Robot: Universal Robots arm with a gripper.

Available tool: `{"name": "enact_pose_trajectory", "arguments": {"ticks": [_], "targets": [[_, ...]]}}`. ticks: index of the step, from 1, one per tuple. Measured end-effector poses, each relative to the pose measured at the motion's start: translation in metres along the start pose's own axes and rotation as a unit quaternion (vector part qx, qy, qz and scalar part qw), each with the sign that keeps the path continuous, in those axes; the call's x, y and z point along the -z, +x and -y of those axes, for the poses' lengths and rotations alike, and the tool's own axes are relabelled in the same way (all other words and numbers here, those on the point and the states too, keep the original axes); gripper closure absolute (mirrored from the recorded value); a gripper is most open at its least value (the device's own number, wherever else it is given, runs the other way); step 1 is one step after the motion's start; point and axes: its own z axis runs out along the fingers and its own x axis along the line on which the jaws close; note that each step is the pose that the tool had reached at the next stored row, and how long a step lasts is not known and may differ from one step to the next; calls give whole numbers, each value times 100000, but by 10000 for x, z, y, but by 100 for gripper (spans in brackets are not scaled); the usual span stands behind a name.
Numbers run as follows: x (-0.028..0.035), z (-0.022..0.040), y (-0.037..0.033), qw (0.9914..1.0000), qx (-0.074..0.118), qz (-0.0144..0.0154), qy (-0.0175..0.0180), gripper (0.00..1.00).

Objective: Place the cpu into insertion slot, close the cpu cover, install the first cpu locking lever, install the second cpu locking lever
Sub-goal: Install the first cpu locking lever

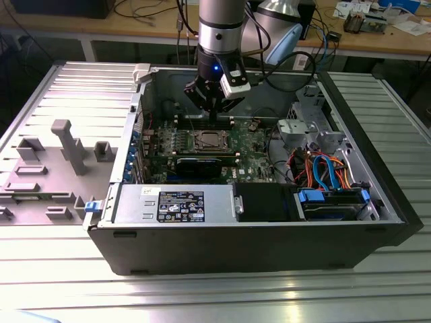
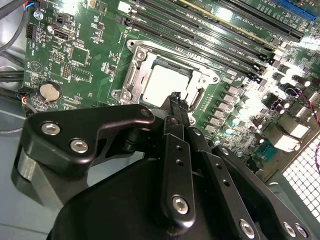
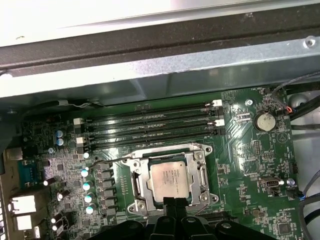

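At the near wall of the open computer case (image 1: 269, 249) lies a grey power-supply box (image 1: 176, 204) with a black label; its print is too small to make out. Beyond it on the green motherboard (image 1: 252, 145) the cpu (image 3: 170, 180) sits in the insertion slot (image 3: 136, 186), framed by the cpu cover (image 3: 197, 152) (closed flat around the chip, as far as both wrist views show). The gripper (image 1: 214, 112) hovers just past the socket, its fingers (image 2: 176, 107) drawn narrow together, holding nothing. Long memory slots (image 3: 150, 127) lie farther back
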Motion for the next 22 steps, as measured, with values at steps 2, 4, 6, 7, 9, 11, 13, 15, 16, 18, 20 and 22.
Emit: {"name": "enact_pose_trajectory", "arguments": {"ticks": [2, 4, 6, 7, 9, 11, 13, 15, 16, 18, 20, 22], "targets": [[-1, 0, 0, 100000, 137, 3, 3, 89], [-1, 0, 0, 100000, 276, 7, 1, 89], [-1, 0, 0, 99999, 384, 11, 3, 89], [-2, 0, 0, 99999, 427, 11, 4, 89], [-3, 0, 0, 99999, 538, 16, 2, 89], [-3, 0, 0, 99998, 632, 19, 2, 89], [-4, 0, 0, 99997, 736, 23, 5, 89], [-6, 0, 0, 99997, 826, 26, 0, 89], [-6, 0, 0, 99996, 875, 26, 3, 89], [-7, 0, 0, 99995, 1022, 31, 1, 89], [-8, 0, 0, 99993, 1150, 35, 1, 89], [-15, -1, 0, 99974, 2285, 71, 2, 89]]}}
